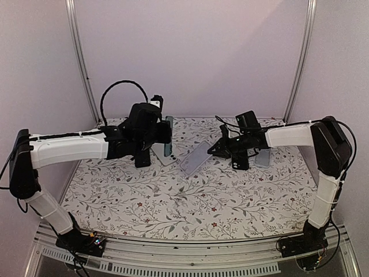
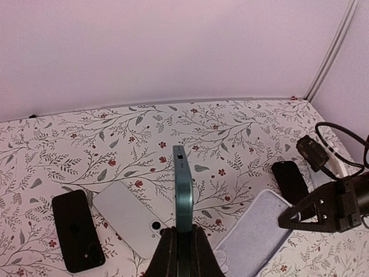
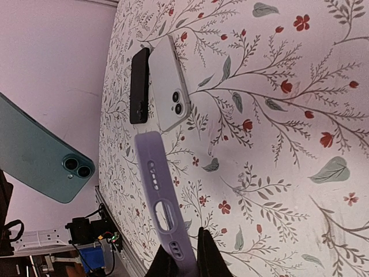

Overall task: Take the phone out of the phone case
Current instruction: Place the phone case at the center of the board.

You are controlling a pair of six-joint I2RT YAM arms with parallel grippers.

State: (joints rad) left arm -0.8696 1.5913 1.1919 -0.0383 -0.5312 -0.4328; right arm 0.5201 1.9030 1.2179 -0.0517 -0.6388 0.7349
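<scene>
**Finding.** The phone and its case are apart. Your left gripper (image 2: 183, 249) is clenched on one long side of the teal phone (image 2: 183, 184), near its middle. It holds the phone on edge, broad faces turned sideways, raised above the table (image 2: 242, 133) at back-left of centre in the top view. Your right gripper (image 3: 185, 254) is clamped on one end of the lavender case (image 3: 162, 196). The case is empty: its camera cut-out and button slots show open. It sits clear of the phone, to the phone's right. I cannot tell whether its far end touches the patterned surface.

**Judgement.** The extraction looks done in substance. What is left is to set both items down cleanly.

**Recommendations.**
- Lay the phone down flat, not on its edge. The grip is narrow and on one long side, so the long body can pivot in the pads. Roll the wrist over first, then descend.
- Choose bare surface. A white phone (image 2: 130, 219) and a black phone (image 2: 78, 236) lie just beside each other, below and left of the teal one. A second black phone (image 2: 290, 182) lies near the right gripper. Land on none of them.
- Hold the case away from the phone as you lower it, and release only once each item rests on the table.
- Move one arm at a time, because the two wrists are near each other
</scene>
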